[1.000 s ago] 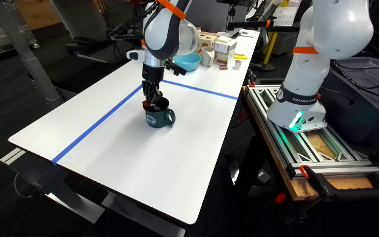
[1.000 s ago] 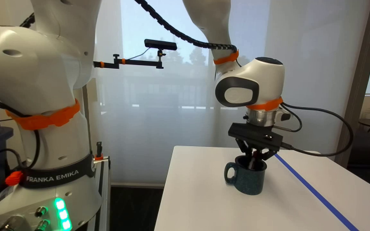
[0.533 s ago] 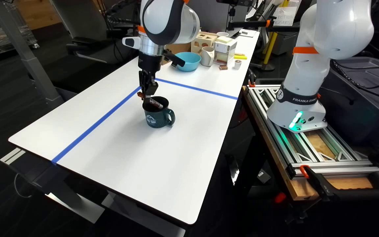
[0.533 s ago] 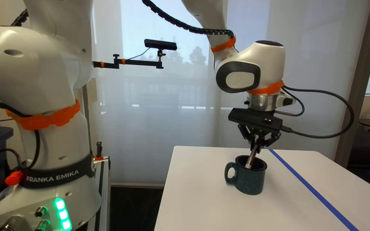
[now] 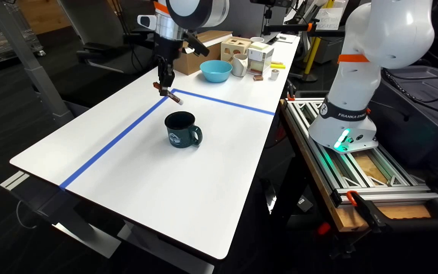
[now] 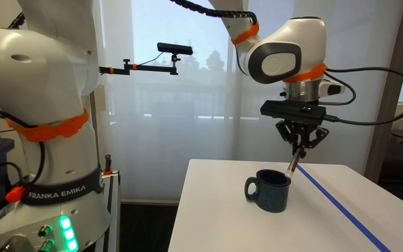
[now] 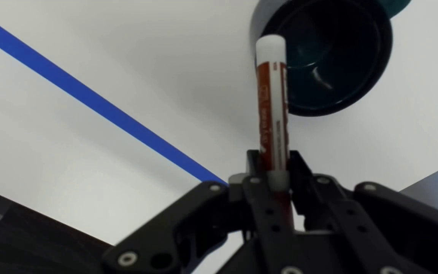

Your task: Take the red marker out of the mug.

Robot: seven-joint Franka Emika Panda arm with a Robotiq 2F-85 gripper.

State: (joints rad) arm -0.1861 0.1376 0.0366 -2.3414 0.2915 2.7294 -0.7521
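The dark green-black mug [image 5: 181,137] stands upright on the white table, its handle toward the robot base; it also shows in an exterior view [image 6: 272,196]. My gripper [image 5: 165,91] is shut on the red marker [image 5: 174,97], up and away from the mug on its far side from the base. The marker slants, white end down, in both exterior views, here with the gripper [image 6: 298,152] and marker [image 6: 294,163]. In the wrist view the marker [image 7: 273,114] is between the fingers [image 7: 274,161], its white end overlapping the mug rim. The mug inside [image 7: 333,53] shows no marker.
A light blue bowl [image 5: 216,71], a white pitcher [image 5: 239,65], a cardboard box [image 5: 200,55], a wooden box [image 5: 235,49] and a clear-sided container [image 5: 261,58] stand at the table's far end. Blue tape [image 5: 116,141] crosses the table.
My gripper has risen with the marker in it and moved away from the robot base. The marker has come out of the mug. The mug has stayed in place.
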